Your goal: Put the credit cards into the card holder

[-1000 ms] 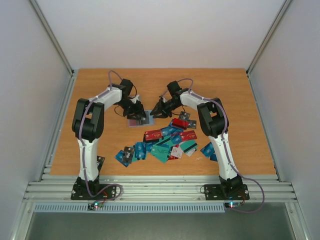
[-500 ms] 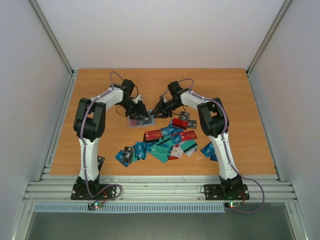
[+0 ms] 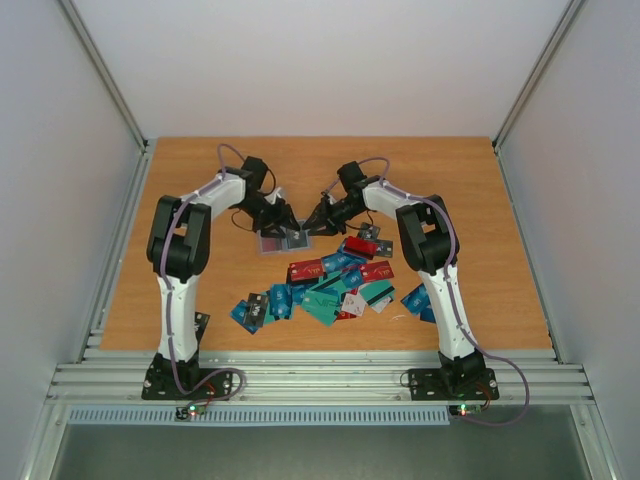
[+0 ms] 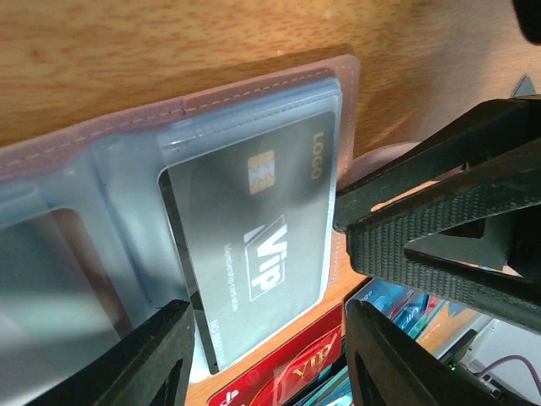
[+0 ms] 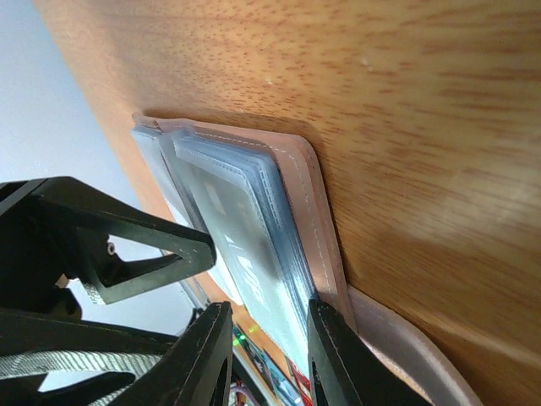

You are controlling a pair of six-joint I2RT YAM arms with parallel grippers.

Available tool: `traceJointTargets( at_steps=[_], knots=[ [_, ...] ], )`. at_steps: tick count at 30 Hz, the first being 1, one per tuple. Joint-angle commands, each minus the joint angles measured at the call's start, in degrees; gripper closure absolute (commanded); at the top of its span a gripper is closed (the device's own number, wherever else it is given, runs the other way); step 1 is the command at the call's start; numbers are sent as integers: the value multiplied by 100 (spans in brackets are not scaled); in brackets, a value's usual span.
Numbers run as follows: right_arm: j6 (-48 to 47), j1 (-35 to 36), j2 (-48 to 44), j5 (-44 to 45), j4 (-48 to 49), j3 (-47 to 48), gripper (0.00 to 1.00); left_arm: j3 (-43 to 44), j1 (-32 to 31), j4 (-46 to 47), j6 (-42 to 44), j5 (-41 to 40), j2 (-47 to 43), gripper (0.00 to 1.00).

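Left gripper (image 4: 266, 315) half-open astride black card (image 4: 254, 220); right gripper (image 5: 269, 321) narrow, part open at card holder (image 4: 254, 89) edge.
One card sits pocketed; many credit cards (image 3: 330, 285) lie loose, awaiting insertion.

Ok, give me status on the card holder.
Left gripper astride black card, grip unclear. Right gripper part open at card holder edge. Card partly in sleeve.

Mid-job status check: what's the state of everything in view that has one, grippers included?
card holder: open flat, sleeves up.
black card: lying in a clear sleeve.
loose cards: scattered, outside the holder.
left gripper: open, over the black card.
right gripper: part open at the card holder's edge.
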Motion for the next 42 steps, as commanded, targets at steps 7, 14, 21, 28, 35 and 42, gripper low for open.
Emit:
traceJointTargets(
  at_steps=[7, 14, 21, 28, 35, 42],
  knots=[
    [69, -77, 295, 187, -128, 51, 73, -264, 744, -257, 376, -306, -950, 40],
    [21, -77, 334, 180, -163, 67, 73, -1283, 1116, 104, 487, -557, -1300, 39],
    [-40, -81, 266, 216, -207, -106, 74, -1802, 1148, 483, 230, -377, -1183, 39],
    [-78, -57, 200, 242, -206, -311, 74, -1829, 1149, 728, 161, 2, -949, 39],
    [-105, -42, 111, 277, -172, -536, 74, -1983, 1149, 1202, -80, 502, -797, 41],
    [-121, -28, 49, 303, -148, -628, 75, -1938, 1142, 1245, -189, 564, -922, 43]
  ],
)
